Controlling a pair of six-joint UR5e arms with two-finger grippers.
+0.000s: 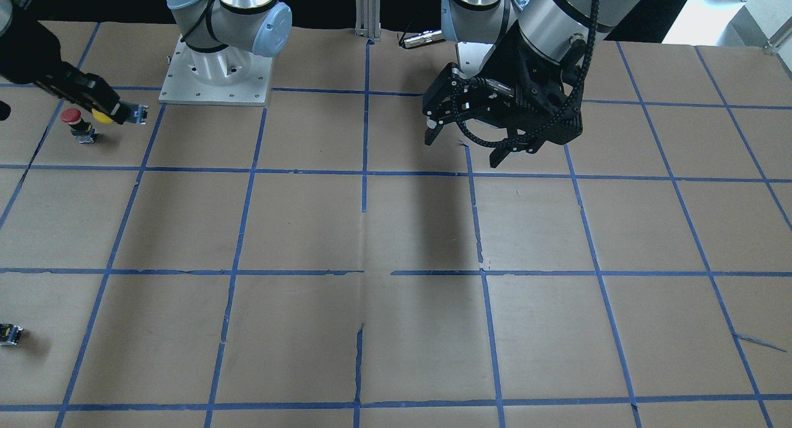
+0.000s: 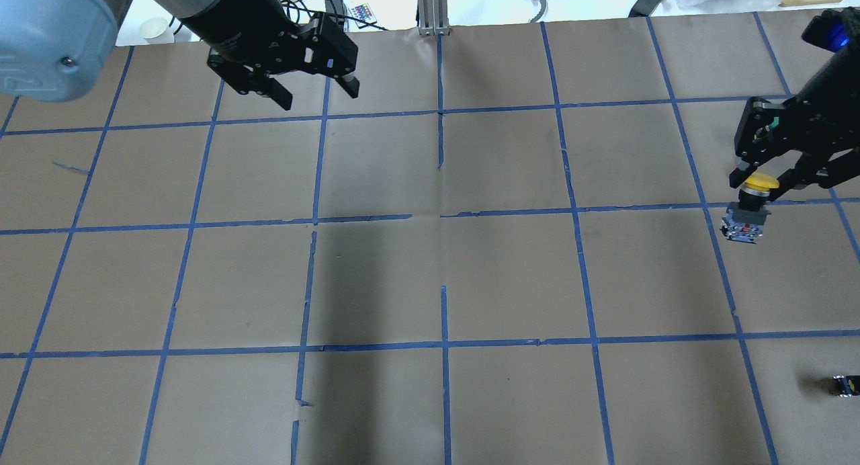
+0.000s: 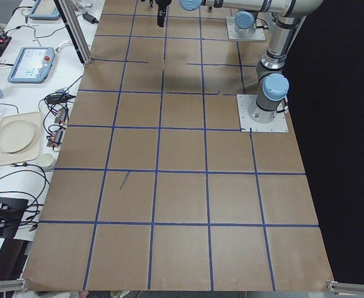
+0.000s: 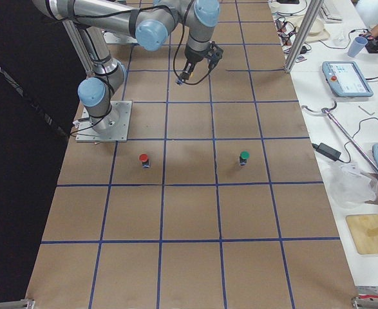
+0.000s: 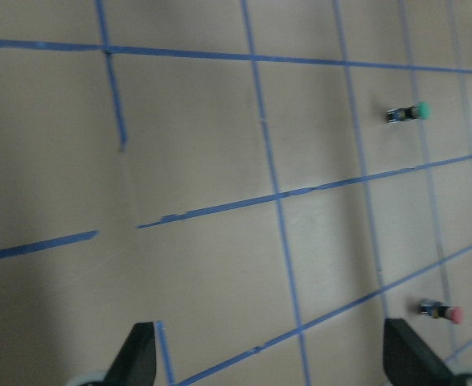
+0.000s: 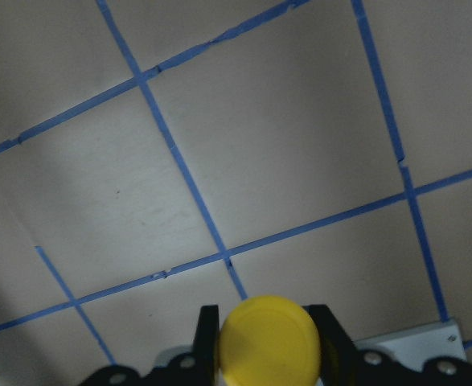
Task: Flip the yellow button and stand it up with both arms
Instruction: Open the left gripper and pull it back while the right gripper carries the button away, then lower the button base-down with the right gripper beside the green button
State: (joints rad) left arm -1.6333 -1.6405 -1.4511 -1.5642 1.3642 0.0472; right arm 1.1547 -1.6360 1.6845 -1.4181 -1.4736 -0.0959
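Observation:
The yellow button [image 2: 762,181] has a round yellow cap and a black-and-silver body [image 2: 742,227]. My right gripper [image 2: 762,183] is shut on the cap and holds the button sideways near the table's right edge. In the front view the right gripper [image 1: 105,115] holds the cap [image 1: 102,117], with the stem [image 1: 139,114] pointing toward the table's middle. In the right wrist view the cap [image 6: 269,338] sits between the fingers [image 6: 209,334]. My left gripper [image 2: 319,95] is open and empty over the middle of the table, also seen in the front view [image 1: 464,149].
A red-capped button [image 1: 74,122] stands just beside the right gripper. A green-capped button [image 4: 244,156] stands further out; the left wrist view shows the green-capped button [image 5: 408,112] too. Its dark body shows at the left edge of the front view. The right arm's base plate [image 1: 213,94] is nearby.

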